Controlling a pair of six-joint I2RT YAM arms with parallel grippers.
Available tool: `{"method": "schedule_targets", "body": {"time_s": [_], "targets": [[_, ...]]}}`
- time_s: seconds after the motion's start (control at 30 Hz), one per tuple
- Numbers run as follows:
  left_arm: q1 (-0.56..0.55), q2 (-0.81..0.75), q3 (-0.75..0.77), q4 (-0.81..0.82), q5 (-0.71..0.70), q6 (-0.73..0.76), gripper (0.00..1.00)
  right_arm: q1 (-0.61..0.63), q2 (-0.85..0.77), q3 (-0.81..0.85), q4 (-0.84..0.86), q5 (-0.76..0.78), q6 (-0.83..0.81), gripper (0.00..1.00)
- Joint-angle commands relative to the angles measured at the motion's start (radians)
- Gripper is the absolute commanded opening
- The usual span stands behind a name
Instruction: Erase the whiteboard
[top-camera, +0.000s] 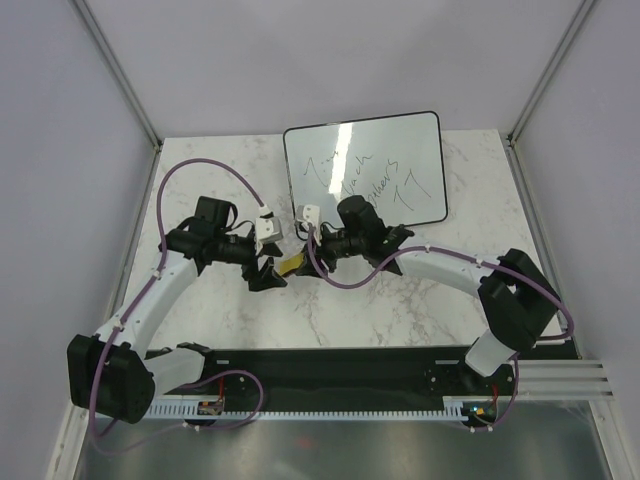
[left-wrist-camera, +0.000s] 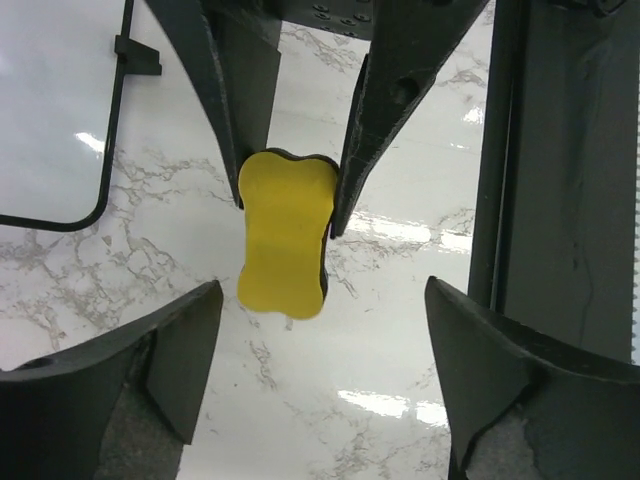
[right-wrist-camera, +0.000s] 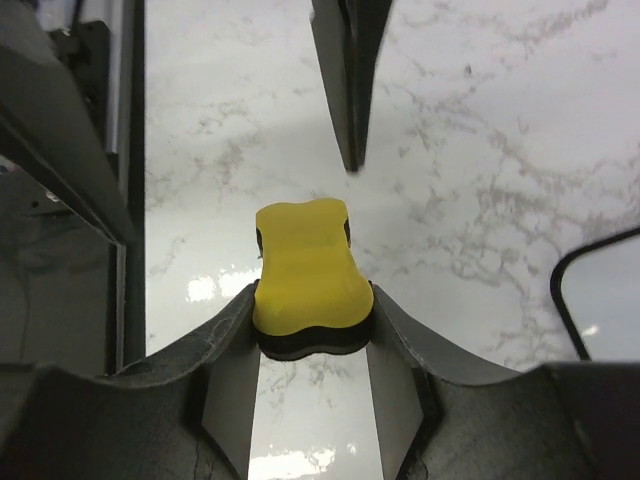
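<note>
A yellow eraser with a black felt base (top-camera: 291, 265) is held between the two arms above the marble table. My right gripper (top-camera: 312, 262) is shut on it; in the right wrist view the eraser (right-wrist-camera: 310, 275) sits clamped between the fingers of that gripper (right-wrist-camera: 312, 300). My left gripper (top-camera: 268, 275) is open and faces the eraser from the other side; in the left wrist view its jaws (left-wrist-camera: 322, 290) stand wide apart just short of the eraser (left-wrist-camera: 285, 235). The whiteboard (top-camera: 365, 170) lies at the back with black scribbles on it.
The whiteboard's corner shows in the left wrist view (left-wrist-camera: 50, 110) and in the right wrist view (right-wrist-camera: 600, 290). A black rail (top-camera: 340, 370) runs along the table's near edge. White enclosure walls stand on the left, right and back.
</note>
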Motion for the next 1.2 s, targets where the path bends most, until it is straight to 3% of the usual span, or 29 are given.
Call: {"method": "schedule_targets", "body": {"time_s": [0.0,0.07,0.2,0.33,0.57,0.67,0.7,0.8,1.03,1.17], "targets": [[-0.001,0.006,0.027,0.005,0.046,-0.026,0.92,0.000,-0.054,-0.131,0.108,0.157,0.064,0.00],[0.004,0.004,0.022,0.015,0.054,-0.040,0.98,0.000,-0.067,-0.185,0.150,0.233,0.107,0.00],[0.028,0.010,0.024,0.087,0.037,-0.148,0.99,0.000,-0.082,-0.297,0.248,0.429,0.190,0.00],[0.039,0.021,0.015,0.212,-0.111,-0.306,0.99,0.025,-0.108,-0.389,0.339,0.607,0.242,0.00],[0.042,0.024,-0.010,0.354,-0.282,-0.435,0.99,0.049,-0.084,-0.429,0.284,0.713,0.320,0.04],[0.042,0.017,-0.008,0.364,-0.299,-0.454,0.99,0.065,-0.090,-0.439,0.233,0.738,0.374,0.20],[0.041,0.014,-0.010,0.368,-0.298,-0.457,0.99,0.069,-0.093,-0.448,0.216,0.740,0.385,0.34],[0.042,0.018,-0.012,0.370,-0.298,-0.457,0.99,0.078,-0.102,-0.465,0.189,0.729,0.422,0.51],[0.042,0.099,0.008,0.402,-0.316,-0.485,0.99,0.094,-0.123,-0.406,0.050,0.708,0.434,0.75],[0.041,0.139,0.027,0.439,-0.348,-0.524,0.99,0.094,-0.140,-0.354,-0.005,0.698,0.434,0.81]]}}
